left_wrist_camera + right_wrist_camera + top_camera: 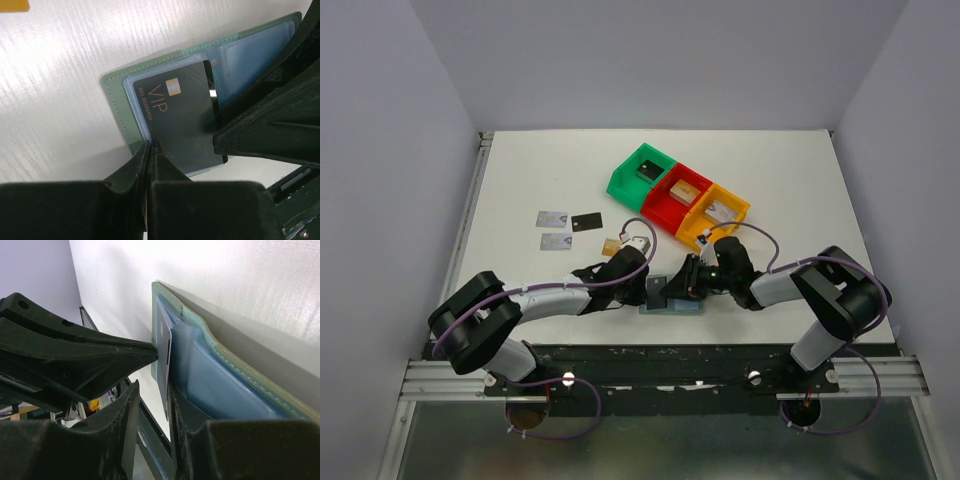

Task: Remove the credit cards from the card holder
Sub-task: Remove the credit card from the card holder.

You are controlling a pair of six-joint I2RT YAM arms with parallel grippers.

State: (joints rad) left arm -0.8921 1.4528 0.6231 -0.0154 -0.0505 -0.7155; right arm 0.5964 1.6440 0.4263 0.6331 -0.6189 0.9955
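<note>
Top view: the card holder (672, 303) lay open on the table (540, 180), between the left gripper (648, 288) and right gripper (688, 288).
Left wrist view: left jaws, shut, pressed at the edge of the black VIP card (180, 120), seated in the holder.
Right wrist view: right jaws stood narrowly apart, one finger against the holder.

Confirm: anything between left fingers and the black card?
Nothing visible. The left fingers meet at the edge of the black VIP card in the grey-green bifold holder; the right fingers straddle the card's other edge.
</note>
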